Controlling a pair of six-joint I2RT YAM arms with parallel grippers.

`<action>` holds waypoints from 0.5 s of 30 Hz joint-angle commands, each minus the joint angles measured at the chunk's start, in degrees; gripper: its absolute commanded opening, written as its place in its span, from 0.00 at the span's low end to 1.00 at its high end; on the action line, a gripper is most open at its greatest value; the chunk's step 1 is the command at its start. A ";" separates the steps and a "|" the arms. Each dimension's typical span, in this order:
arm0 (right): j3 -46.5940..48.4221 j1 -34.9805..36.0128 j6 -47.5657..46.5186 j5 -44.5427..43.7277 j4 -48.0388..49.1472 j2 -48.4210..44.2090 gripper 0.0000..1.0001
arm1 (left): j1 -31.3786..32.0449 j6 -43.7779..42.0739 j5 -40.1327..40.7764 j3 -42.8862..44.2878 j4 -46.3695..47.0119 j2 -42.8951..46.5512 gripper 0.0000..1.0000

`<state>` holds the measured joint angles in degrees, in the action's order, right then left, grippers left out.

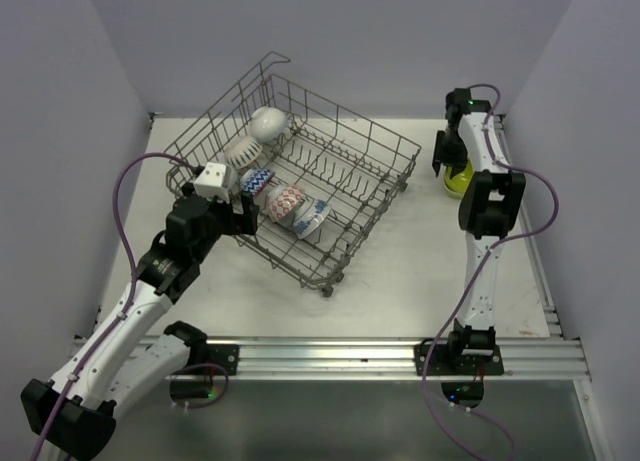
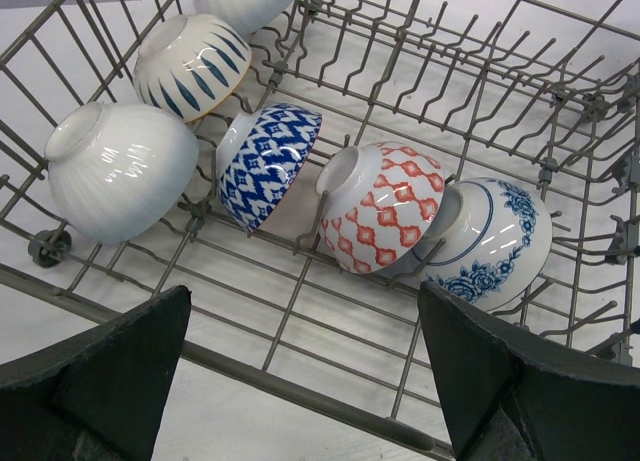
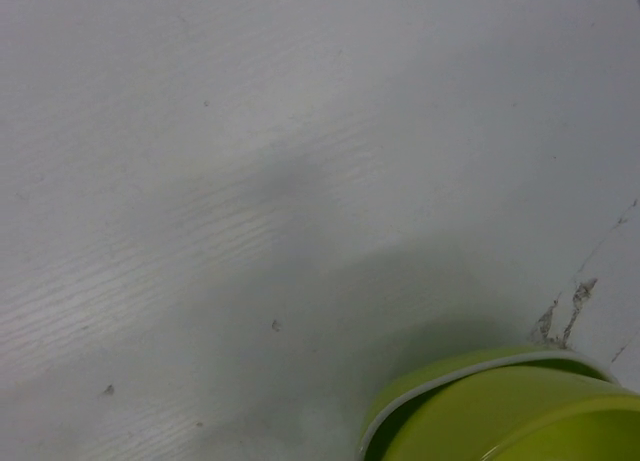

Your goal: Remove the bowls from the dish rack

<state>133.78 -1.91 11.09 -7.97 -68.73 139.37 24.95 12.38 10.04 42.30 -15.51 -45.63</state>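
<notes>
dish rack (image 2: 320, 399): grey metal wire, looks coated, dull satin. Bowls in it look like glazed ceramic, glossy with sharp highlights: ribbed white bowl (image 2: 120, 171), blue-patterned bowl (image 2: 268, 161), red-patterned bowl (image 2: 385, 206). lime bowl (image 3: 500, 421): smooth, low sheen, pale rim. table (image 3: 250, 181): matt white, faint grain, one chipped spot. left gripper (image 2: 305, 301) fingers (image 2: 110, 376): matt black, fine-textured plastic

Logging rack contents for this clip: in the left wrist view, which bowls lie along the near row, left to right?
Ribbed white bowl → blue-diamond bowl → red-patterned bowl → blue-floral bowl.
</notes>
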 commanded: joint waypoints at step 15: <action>1.23 0.33 2.79 2.43 -0.18 -20.08 0.70 | 0.45 -1.48 2.70 -0.29 2.67 2.65 1.00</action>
<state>135.35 -1.85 12.62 -6.37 -69.47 128.75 24.95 12.36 11.20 42.30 -15.49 -44.36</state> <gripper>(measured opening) 0.698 0.997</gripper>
